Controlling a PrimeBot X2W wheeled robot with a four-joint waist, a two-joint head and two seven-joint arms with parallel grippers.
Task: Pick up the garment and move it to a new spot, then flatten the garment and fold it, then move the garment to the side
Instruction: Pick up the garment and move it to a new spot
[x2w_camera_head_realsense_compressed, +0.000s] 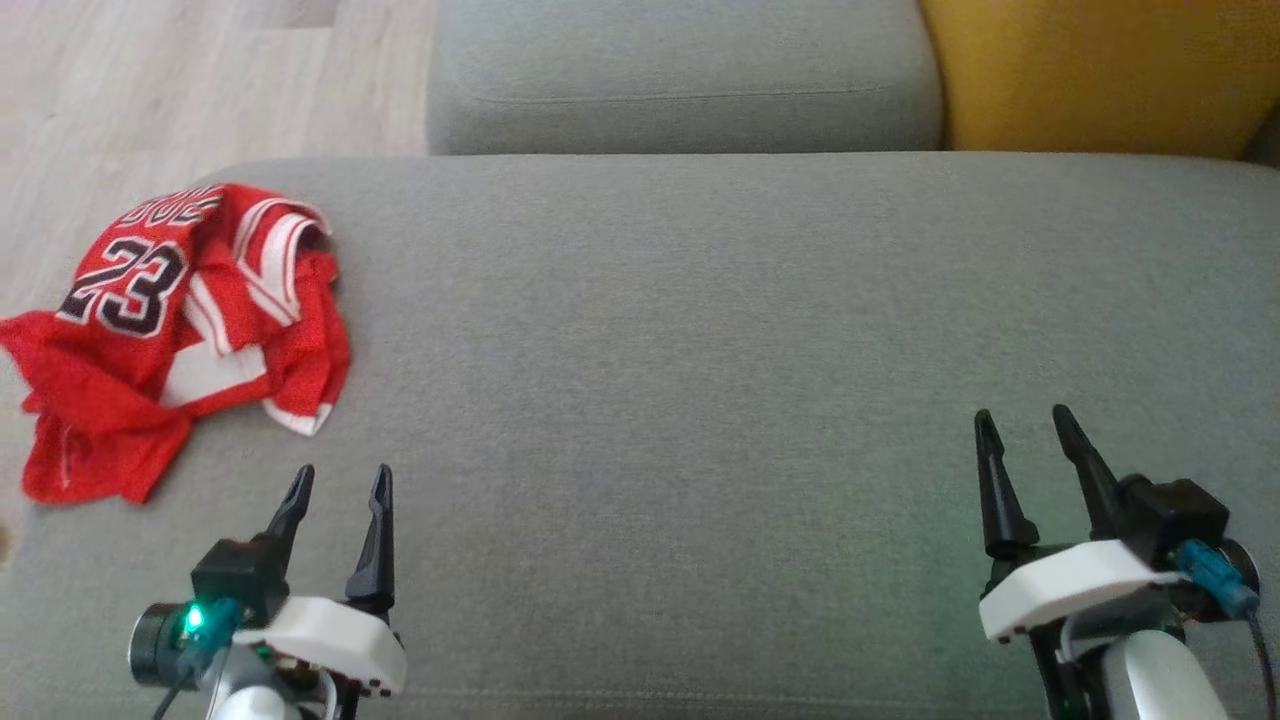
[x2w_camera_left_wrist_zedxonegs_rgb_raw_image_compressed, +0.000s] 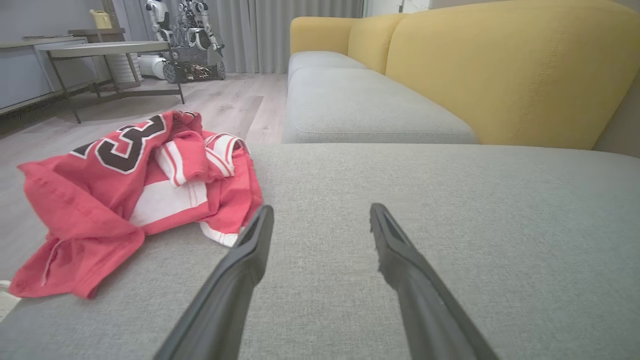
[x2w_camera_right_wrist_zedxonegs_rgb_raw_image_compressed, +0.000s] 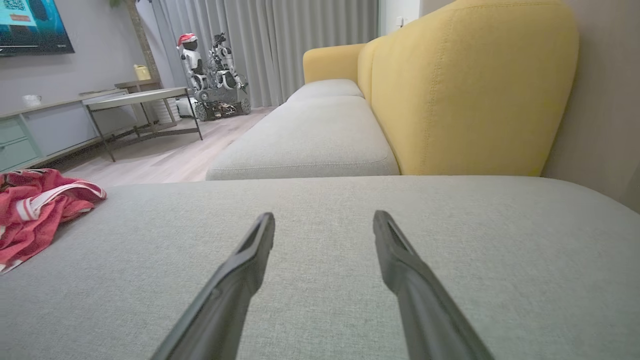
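Observation:
The garment (x2w_camera_head_realsense_compressed: 170, 330) is a red jersey with white trim and the number 23, lying crumpled at the left edge of the grey cushion (x2w_camera_head_realsense_compressed: 700, 380), partly hanging over it. In the left wrist view the garment (x2w_camera_left_wrist_zedxonegs_rgb_raw_image_compressed: 125, 200) lies just left of the fingers. My left gripper (x2w_camera_head_realsense_compressed: 340, 480) hovers open a short way below and right of the jersey, with nothing between its fingers. My right gripper (x2w_camera_head_realsense_compressed: 1020, 420) stands open over the bare right side of the cushion. The right wrist view catches the garment (x2w_camera_right_wrist_zedxonegs_rgb_raw_image_compressed: 35, 215) at its far left.
A second grey seat cushion (x2w_camera_head_realsense_compressed: 680, 80) lies beyond the near one, with a yellow backrest (x2w_camera_head_realsense_compressed: 1100, 80) at the right. Pale wood floor (x2w_camera_head_realsense_compressed: 150, 100) runs along the left. Across the room stand a low table (x2w_camera_left_wrist_zedxonegs_rgb_raw_image_compressed: 110, 50) and a parked robot (x2w_camera_left_wrist_zedxonegs_rgb_raw_image_compressed: 190, 40).

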